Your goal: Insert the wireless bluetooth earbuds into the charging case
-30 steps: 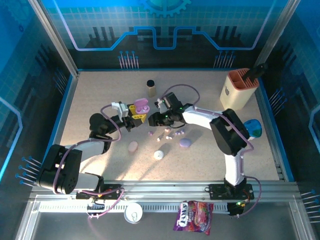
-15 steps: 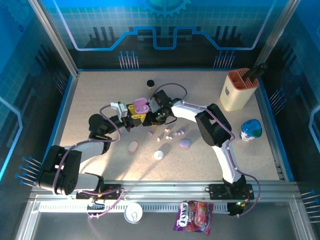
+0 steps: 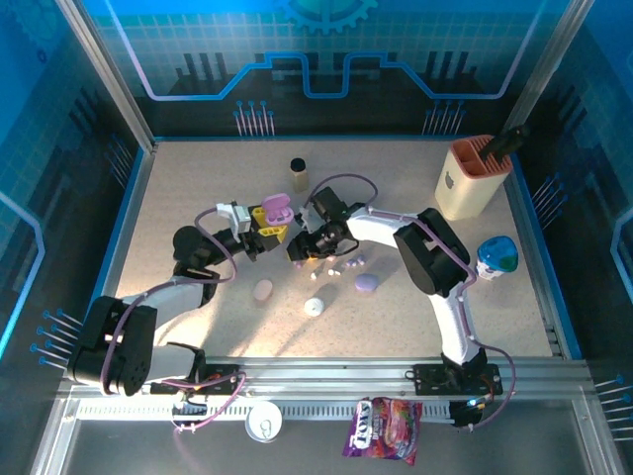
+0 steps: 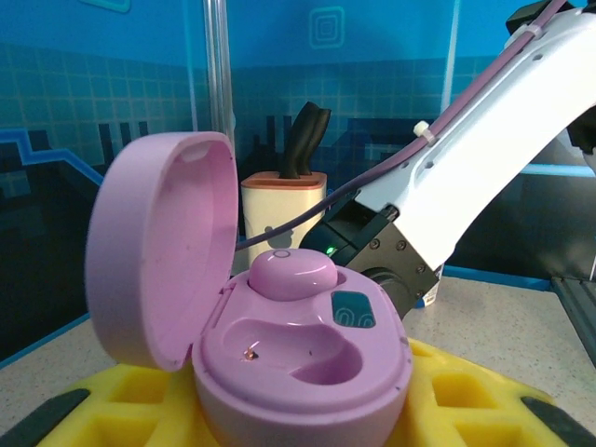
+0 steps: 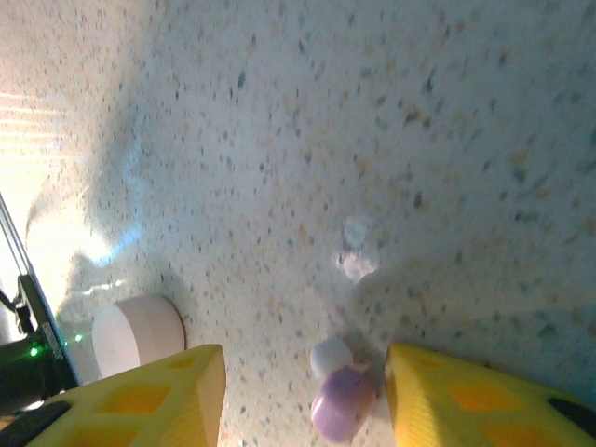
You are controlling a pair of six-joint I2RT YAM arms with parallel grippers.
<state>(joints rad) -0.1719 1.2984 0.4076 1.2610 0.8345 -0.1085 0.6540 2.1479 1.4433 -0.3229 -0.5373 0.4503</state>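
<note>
My left gripper (image 3: 265,230) is shut on the open purple charging case (image 3: 278,209), holding it upright above the table. In the left wrist view the case (image 4: 300,358) sits between the yellow fingers (image 4: 466,400), lid tipped back to the left. One purple earbud (image 4: 291,272) sits in the far socket and the near socket is bare. My right gripper (image 3: 299,251) points down at the table just right of the case. It stands open (image 5: 303,396) around a purple earbud with a white tip (image 5: 343,402), which lies close to the right finger. A pale patch of glare lies beyond.
More loose earbuds (image 3: 334,271) are scattered in mid-table, with a closed purple case (image 3: 366,283), a pink case (image 3: 263,289) and a round white puck (image 3: 314,307) nearby. A brown bottle (image 3: 299,174) stands behind, and a tan holder (image 3: 473,178) at the far right.
My right gripper has swung away from the held case, down and towards the near side, onto the loose earbuds on the table. The left arm and case have hardly moved.
</note>
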